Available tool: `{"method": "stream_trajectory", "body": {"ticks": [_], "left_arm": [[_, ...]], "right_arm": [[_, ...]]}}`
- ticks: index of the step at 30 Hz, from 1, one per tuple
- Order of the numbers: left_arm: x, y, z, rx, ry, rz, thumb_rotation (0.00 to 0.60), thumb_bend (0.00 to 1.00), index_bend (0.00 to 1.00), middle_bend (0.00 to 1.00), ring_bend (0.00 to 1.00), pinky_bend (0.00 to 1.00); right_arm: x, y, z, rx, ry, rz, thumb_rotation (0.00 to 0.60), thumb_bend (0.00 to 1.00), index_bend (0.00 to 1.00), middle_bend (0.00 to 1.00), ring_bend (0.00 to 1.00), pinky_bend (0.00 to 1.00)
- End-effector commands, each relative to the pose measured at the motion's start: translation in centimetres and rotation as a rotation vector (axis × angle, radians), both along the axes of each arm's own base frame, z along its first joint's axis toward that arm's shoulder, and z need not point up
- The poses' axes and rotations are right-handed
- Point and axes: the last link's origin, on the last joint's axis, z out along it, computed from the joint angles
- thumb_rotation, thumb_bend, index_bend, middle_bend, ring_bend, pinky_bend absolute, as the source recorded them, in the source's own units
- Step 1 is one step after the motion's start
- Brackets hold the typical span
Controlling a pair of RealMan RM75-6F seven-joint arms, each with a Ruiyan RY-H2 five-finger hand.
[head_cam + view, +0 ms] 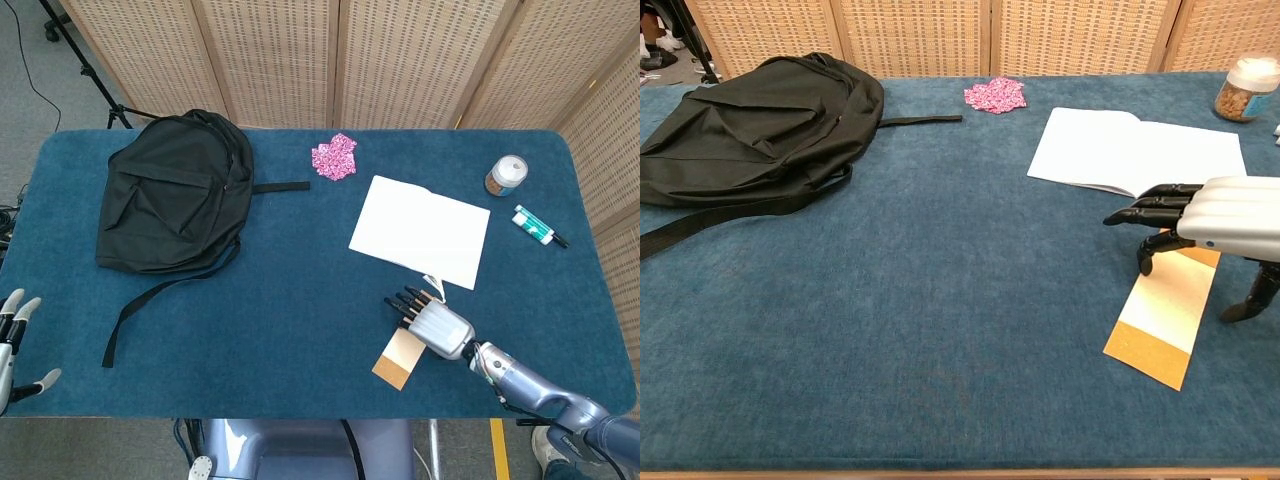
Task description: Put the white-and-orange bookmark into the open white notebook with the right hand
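On the blue bench (300, 330), left edge: left hand (12, 335) idle above the bench, fingers spread, holding nothing. Black backpack (175, 205) lies well left of the work.

Right of centre: open white notebook (420, 230), flat, pages up. Just nearer than its front edge, the white-and-orange bookmark (1160, 325) lies flat on the cloth. Long axis runs diagonally: orange end points toward the near-left, other orange end with its string toward the notebook, under the hand.

Right hand (1210, 225) hovers over the far orange end, fingers (1150, 208) stretched forward and fairly close together, thumb hanging down beside the card; nothing held. Contact with the card: cannot tell.

Judgement: thin card, very light, fairly stiff, probably slick-faced. Lying flush on napped cloth, it gives little edge to catch. Best hold looks like a pinch across the narrow width near the far orange end, or sliding it to lift an edge first.
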Motion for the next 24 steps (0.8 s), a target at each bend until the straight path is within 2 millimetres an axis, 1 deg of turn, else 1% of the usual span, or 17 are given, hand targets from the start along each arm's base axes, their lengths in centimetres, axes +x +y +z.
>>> {"method": "stream_trajectory", "body": {"ticks": [1, 24], "left_arm": [[0.02, 0.01, 0.03, 0.002, 0.0, -0.002, 0.6, 0.0, 0.0, 0.0, 0.0, 0.0], [0.02, 0.09, -0.02, 0.003, 0.0, 0.001, 0.6, 0.0, 0.0, 0.0, 0.0, 0.0]], "right_arm": [[0.0, -0.04, -0.14, 0.002, 0.001, 0.0, 0.6, 0.0, 0.32, 0.0, 0.0, 0.0], [0.27, 0.08, -0.72, 0.013, -0.029, 0.01, 0.6, 0.0, 0.32, 0.0, 0.0, 0.0]]}}
